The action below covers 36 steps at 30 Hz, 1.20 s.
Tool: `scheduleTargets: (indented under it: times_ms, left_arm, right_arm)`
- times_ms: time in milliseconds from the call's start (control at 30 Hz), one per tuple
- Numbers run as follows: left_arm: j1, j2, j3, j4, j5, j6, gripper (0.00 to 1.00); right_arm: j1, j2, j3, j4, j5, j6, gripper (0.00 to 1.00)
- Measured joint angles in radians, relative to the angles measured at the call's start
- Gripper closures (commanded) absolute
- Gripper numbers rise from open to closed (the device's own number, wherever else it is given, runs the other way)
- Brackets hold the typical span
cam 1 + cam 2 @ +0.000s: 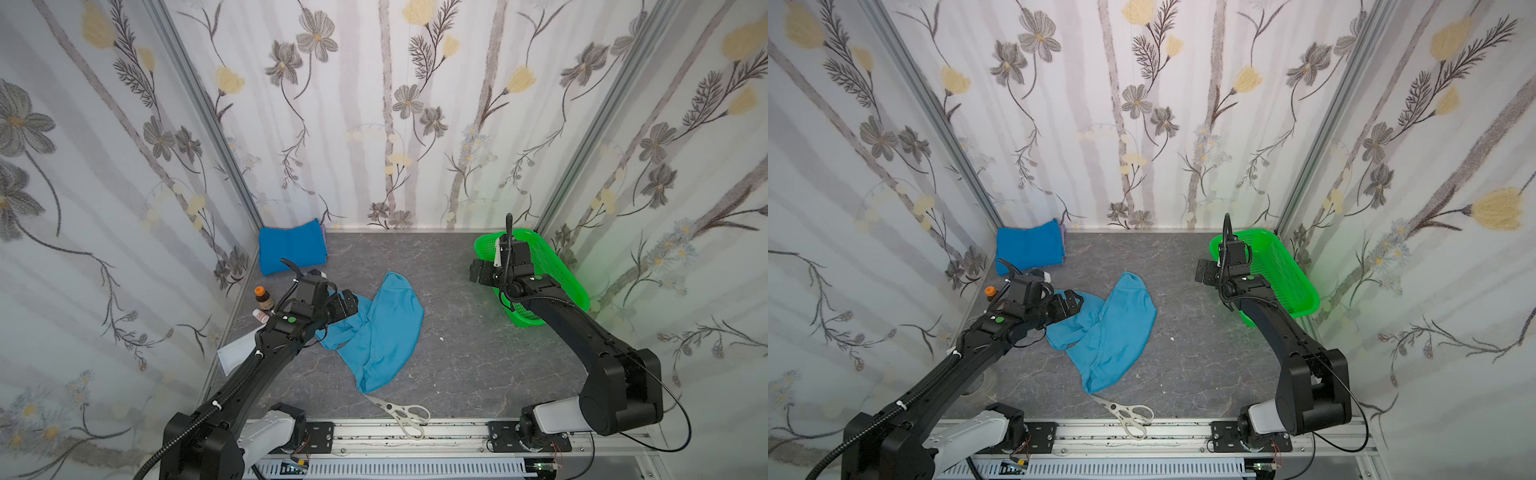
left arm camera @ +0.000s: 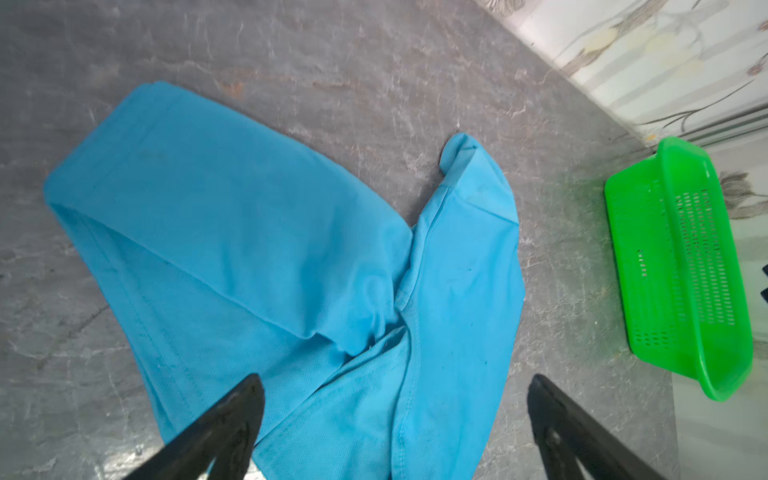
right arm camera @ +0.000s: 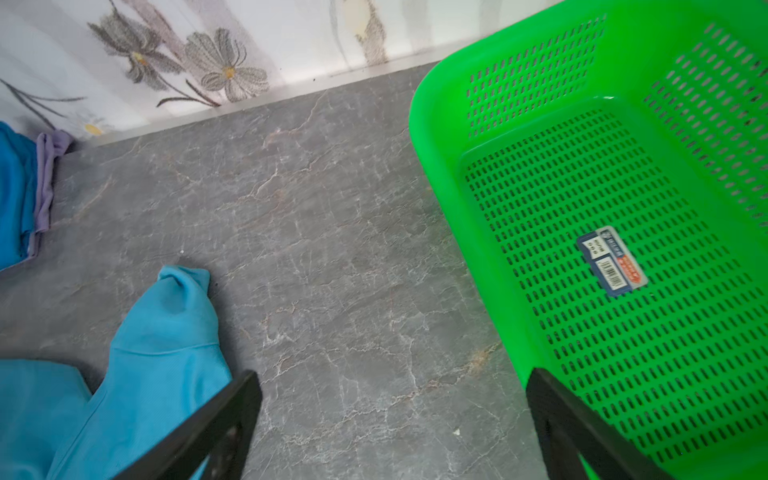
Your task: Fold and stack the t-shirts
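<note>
Scissors point(image 1: 401, 413): just beside light sky-blue t-shirt's point(image 1: 382, 332) near hem; dragged cloth may snag them.
Left gripper point(image 1: 348, 304): my jaws wide above its twisted folds; may pinch several layers.
Right gripper point(image 1: 478, 270): wide, empty, beside green basket point(image 1: 557, 266).
Darker blue t-shirt point(image 1: 291, 249): folded, far-left corner.

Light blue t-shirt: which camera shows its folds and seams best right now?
The left wrist view: the light blue t-shirt fills the frame, creases and hems sharp, though its near edge is cut off. Both top views show nearly all of it, smaller. The right wrist view catches only one end.
</note>
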State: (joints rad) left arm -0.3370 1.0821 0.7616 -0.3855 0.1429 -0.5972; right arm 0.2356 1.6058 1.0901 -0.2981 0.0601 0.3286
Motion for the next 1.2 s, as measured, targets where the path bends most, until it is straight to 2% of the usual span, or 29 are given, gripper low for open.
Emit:
scheduleTargets:
  times_ms: [167, 333, 500, 900, 967, 1033, 1200]
  left_arm:
    - [-0.034, -0.010, -0.067, 0.010, -0.001, -0.035, 0.00]
    - [-0.066, -0.003, -0.088, 0.031, -0.012, -0.062, 0.00]
    - [-0.076, -0.020, -0.110, 0.038, -0.031, -0.082, 0.00]
    - [-0.078, -0.095, -0.163, 0.035, -0.048, -0.087, 0.00]
    - [-0.078, -0.091, -0.169, 0.037, -0.040, -0.087, 0.00]
    - [-0.078, -0.093, -0.172, 0.035, -0.037, -0.085, 0.00]
    - [-0.060, -0.119, -0.166, 0.022, -0.038, -0.082, 0.00]
  right_arm:
    - [-0.036, 0.054, -0.016, -0.006, -0.032, -0.001, 0.00]
    - [-0.069, 0.177, 0.072, 0.000, -0.076, -0.007, 0.00]
    - [-0.070, 0.333, 0.203, -0.008, -0.130, -0.020, 0.00]
    - [-0.109, 0.572, 0.527, -0.090, -0.092, -0.066, 0.00]
    - [-0.101, 0.566, 0.536, -0.093, -0.117, -0.095, 0.00]
    - [-0.058, 0.511, 0.476, -0.068, -0.161, -0.131, 0.00]
    - [0.163, 0.296, 0.272, -0.002, -0.284, -0.177, 0.01]
